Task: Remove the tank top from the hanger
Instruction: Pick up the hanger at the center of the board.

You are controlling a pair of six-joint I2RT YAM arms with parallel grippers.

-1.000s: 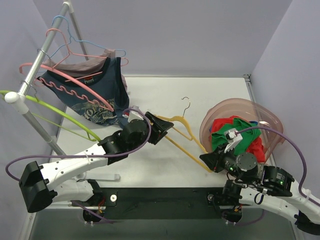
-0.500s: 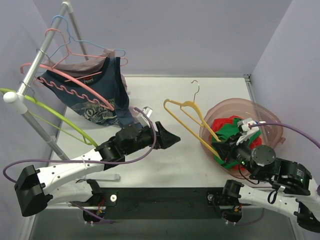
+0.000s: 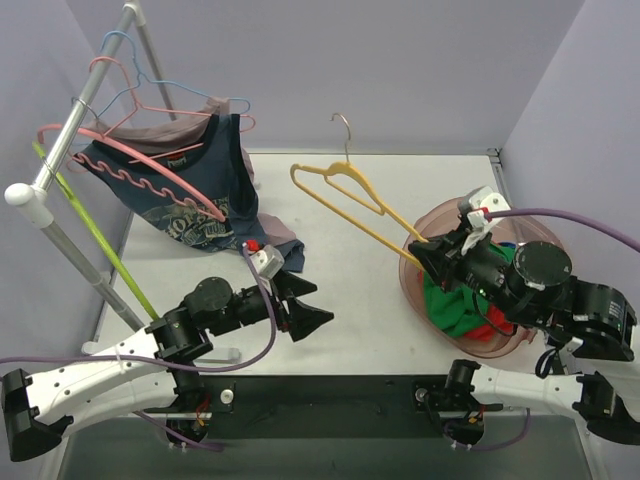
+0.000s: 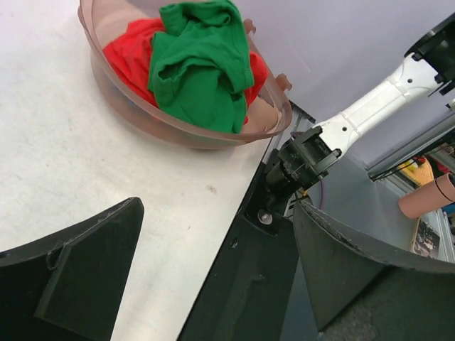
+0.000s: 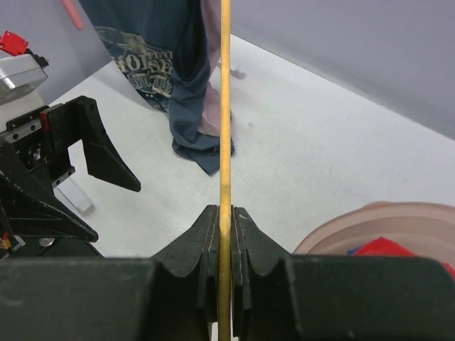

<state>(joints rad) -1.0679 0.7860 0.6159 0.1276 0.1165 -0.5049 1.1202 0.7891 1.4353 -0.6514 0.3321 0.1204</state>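
Observation:
My right gripper point(image 3: 418, 254) is shut on the lower bar of a bare yellow hanger point(image 3: 345, 195) and holds it up over the table, hook pointing to the back. In the right wrist view the bar point(image 5: 225, 106) runs straight between the shut jaws of that gripper point(image 5: 225, 219). A green tank top point(image 3: 455, 308) lies on red clothing in the pink basin point(image 3: 520, 228); both show in the left wrist view point(image 4: 202, 64). My left gripper point(image 3: 305, 308) is open and empty, high over the table's near middle point(image 4: 220, 277).
A clothes rack point(image 3: 60, 160) stands at the left with pink and blue hangers. A navy printed tank top point(image 3: 195, 195) hangs from it down to the table point(image 5: 153, 50). A lime green hanger point(image 3: 95, 235) leans off the rack. The black base plate point(image 4: 249, 284) runs along the near edge.
My right gripper has lifted the yellow hanger up and towards the back left. My left arm has drawn back towards the near edge with its jaws open. The lime hanger has swung.

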